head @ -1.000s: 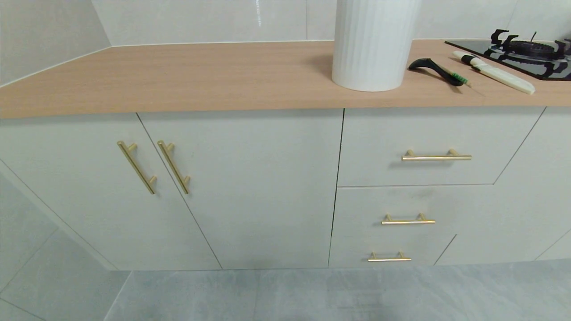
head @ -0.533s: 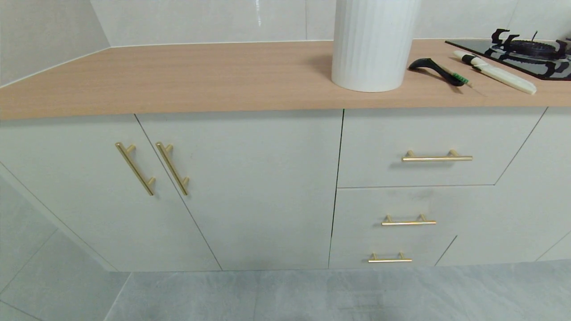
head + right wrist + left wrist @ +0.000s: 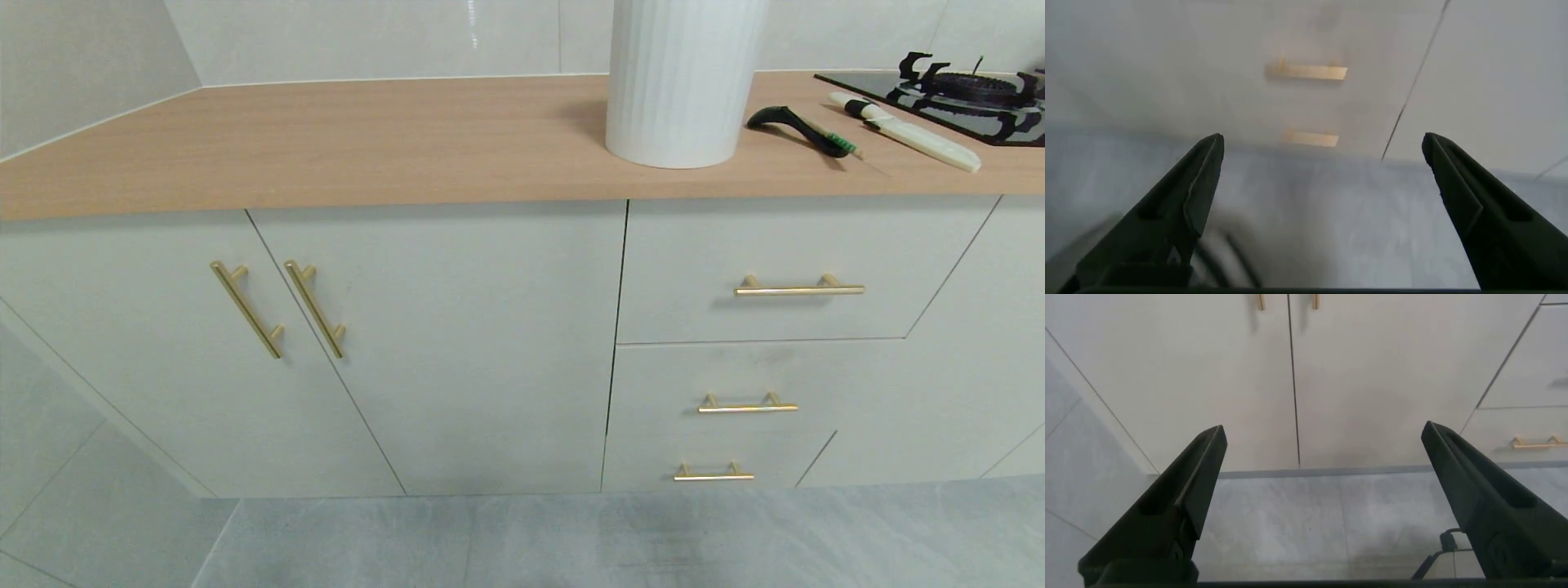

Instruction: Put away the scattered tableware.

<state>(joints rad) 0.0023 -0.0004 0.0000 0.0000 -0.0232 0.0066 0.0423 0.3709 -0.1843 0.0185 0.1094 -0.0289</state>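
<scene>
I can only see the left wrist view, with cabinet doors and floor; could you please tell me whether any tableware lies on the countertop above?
Observer: Yes, a black-handled utensil and a long white utensil lie side by side on the countertop.
Operator: Thank you. What stands near them?
Observer: A tall white ribbed container, to their left.
Operator: Is the other arm holding anything?
Observer: No, the right hand is open and empty, low before the drawer handles.

Left gripper [image 3: 1323, 431], right gripper [image 3: 1321, 139] — black, wedge-shaped jaws, tapered tips
</scene>
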